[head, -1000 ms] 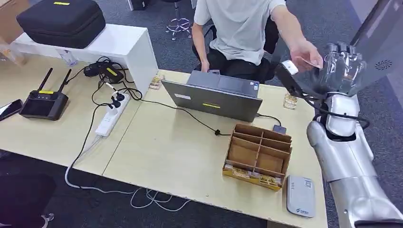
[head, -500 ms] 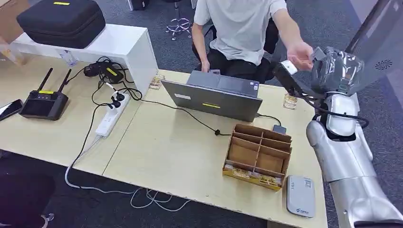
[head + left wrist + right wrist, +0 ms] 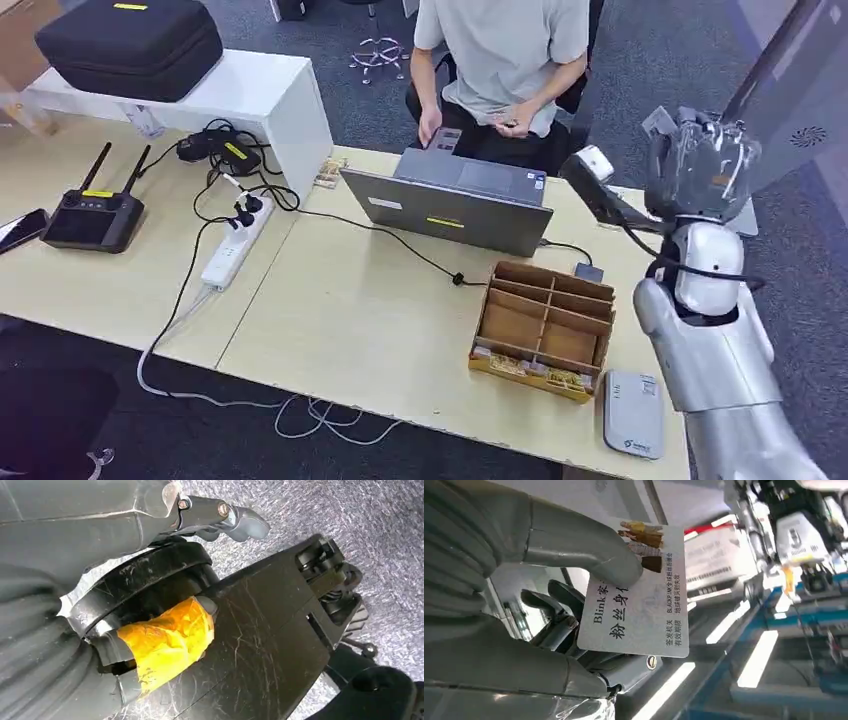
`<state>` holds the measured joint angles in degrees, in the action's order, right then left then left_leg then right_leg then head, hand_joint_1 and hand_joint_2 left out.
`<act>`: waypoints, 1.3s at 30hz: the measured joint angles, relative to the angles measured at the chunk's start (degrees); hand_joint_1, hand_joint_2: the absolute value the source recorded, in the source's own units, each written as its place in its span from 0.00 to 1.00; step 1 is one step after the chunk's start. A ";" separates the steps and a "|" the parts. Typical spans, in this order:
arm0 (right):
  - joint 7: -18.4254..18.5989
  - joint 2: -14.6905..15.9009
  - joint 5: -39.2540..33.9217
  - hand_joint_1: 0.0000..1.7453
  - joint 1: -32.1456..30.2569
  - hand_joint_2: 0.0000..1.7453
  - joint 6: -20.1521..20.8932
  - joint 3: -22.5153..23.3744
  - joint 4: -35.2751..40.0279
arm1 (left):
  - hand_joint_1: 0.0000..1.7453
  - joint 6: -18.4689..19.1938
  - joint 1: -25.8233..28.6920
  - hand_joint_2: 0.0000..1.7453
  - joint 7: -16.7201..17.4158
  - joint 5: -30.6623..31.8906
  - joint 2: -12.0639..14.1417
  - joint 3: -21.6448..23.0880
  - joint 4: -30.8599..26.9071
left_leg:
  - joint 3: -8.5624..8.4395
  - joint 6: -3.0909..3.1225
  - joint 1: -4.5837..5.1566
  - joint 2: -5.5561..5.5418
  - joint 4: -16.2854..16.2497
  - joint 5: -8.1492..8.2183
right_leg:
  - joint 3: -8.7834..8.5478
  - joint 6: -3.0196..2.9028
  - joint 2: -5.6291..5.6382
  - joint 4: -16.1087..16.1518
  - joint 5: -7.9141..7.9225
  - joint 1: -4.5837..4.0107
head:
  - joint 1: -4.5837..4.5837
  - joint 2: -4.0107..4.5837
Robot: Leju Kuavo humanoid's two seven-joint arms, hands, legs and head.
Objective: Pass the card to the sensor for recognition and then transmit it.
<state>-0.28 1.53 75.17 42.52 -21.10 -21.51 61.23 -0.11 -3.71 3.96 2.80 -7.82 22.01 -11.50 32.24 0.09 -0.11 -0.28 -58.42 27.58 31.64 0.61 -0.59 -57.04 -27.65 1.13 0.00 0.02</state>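
My right hand is raised above the table's far right corner, wrapped in clear plastic. In the right wrist view its thumb and fingers pinch a white card printed with black characters and a small picture. The card sensor, a flat pale grey box, lies at the near right edge of the table, well below the hand. My left hand hangs over grey carpet, its thumb stretched out and nothing in it.
A person sits behind an open laptop, both hands near their lap. A cardboard divider box stands between the laptop and the sensor. A power strip, cables and a black controller lie on the left.
The person's hand, which reached to my right hand a second ago, has pulled back to their lap. My right hand now holds the card and has shifted slightly left and down.
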 joint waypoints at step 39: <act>-8.81 -0.20 4.61 1.00 -50.71 1.00 -9.68 20.39 28.55 | 0.00 -2.43 0.65 1.00 -1.55 -4.19 -1.03 -7.91 0.00 | 0.20 0.09 -0.02 -0.05 -0.01 0.13 | 0.05 0.00 -0.12 0.09 -0.05 -0.02 | 0.00 0.00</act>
<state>-9.09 1.33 79.78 -8.18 -30.77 -1.12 89.78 -2.54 -3.06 2.40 -1.40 -8.85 14.10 -11.50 32.44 0.18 -0.14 -0.33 -58.44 27.71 31.69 0.61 -0.71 -56.95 -27.70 1.11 0.00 0.02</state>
